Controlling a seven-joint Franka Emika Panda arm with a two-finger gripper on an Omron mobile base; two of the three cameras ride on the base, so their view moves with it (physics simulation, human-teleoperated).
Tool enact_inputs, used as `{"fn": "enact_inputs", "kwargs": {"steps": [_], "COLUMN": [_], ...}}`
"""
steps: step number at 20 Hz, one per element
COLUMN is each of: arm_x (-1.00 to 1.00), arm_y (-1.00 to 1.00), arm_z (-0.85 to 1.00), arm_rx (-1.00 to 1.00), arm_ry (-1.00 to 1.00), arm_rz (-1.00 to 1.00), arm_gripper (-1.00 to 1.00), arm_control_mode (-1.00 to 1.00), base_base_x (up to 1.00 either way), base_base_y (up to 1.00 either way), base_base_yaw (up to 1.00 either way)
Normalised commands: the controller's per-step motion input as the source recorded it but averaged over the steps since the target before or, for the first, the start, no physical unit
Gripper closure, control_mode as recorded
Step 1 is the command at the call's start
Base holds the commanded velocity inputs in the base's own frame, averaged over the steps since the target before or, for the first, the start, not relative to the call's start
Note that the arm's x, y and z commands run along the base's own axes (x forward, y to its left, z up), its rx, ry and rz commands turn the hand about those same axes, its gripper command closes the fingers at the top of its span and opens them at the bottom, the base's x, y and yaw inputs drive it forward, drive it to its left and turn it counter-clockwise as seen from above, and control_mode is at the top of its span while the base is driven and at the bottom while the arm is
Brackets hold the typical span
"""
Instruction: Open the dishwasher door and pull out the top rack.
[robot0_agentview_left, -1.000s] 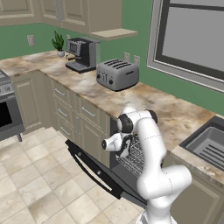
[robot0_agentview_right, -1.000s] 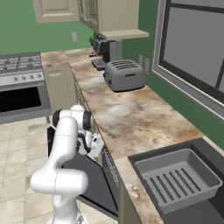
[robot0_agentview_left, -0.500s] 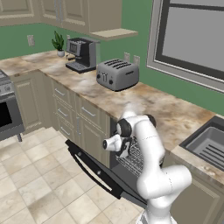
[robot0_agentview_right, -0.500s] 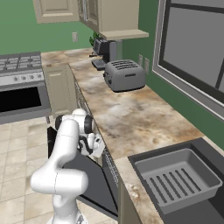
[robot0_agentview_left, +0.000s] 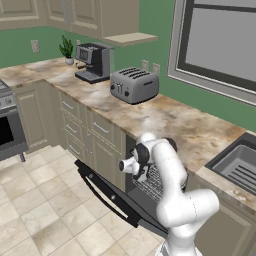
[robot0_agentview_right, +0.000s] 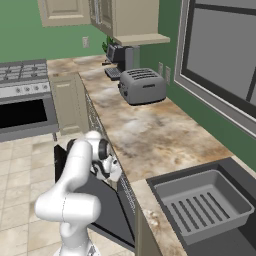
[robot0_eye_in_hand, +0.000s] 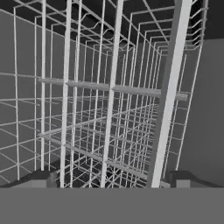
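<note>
The dishwasher door (robot0_agentview_left: 111, 196) hangs folded down and open under the counter, its black bar handle toward the floor; it is the dark panel (robot0_agentview_right: 111, 216) beside my arm in the right base view. The top rack (robot0_eye_in_hand: 109, 100) is a silver wire grid very close ahead in the hand view, and its mesh front (robot0_agentview_left: 156, 183) sits inside the opening. My gripper (robot0_eye_in_hand: 112, 178) is open right at the rack's front wires. The fingertips (robot0_eye_in_hand: 41, 177) stand wide apart, with several wires and one thick bar rising between them. The gripper (robot0_agentview_left: 144, 174) is at the opening's upper edge.
A toaster (robot0_agentview_left: 134, 84) and a coffee machine (robot0_agentview_left: 94, 61) stand on the marble counter (robot0_agentview_left: 175, 122). The sink basin (robot0_agentview_right: 202, 205) lies to the right. An oven (robot0_agentview_right: 25, 112) is at the far left. Tiled floor (robot0_agentview_left: 40, 210) spreads in front of the lowered door.
My hand has sunk a little and moved closer to the rack's front. The door has stayed down.
</note>
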Motion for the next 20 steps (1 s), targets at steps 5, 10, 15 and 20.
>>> {"fn": "enact_inputs", "kwargs": {"steps": [5, 10, 15, 20], "arm_x": [0.24, 0.24, 0.20, 0.01], "arm_y": [-0.10, -0.09, -0.11, -0.04], "arm_z": [-0.30, -0.30, -0.31, -0.37], "arm_rx": [0.00, 0.00, 0.00, 0.09], "arm_ry": [0.02, 0.00, 0.01, 0.07], "arm_rz": [0.00, 0.00, 0.00, 0.00], "arm_gripper": [-1.00, -1.00, -1.00, -1.00], "arm_control_mode": [-1.00, -1.00, -1.00, -1.00], "base_base_x": [0.00, 0.00, 0.00, 0.00], "base_base_y": [0.00, 0.00, 0.00, 0.00], "base_base_yaw": [0.00, 0.00, 0.00, 0.00]}}
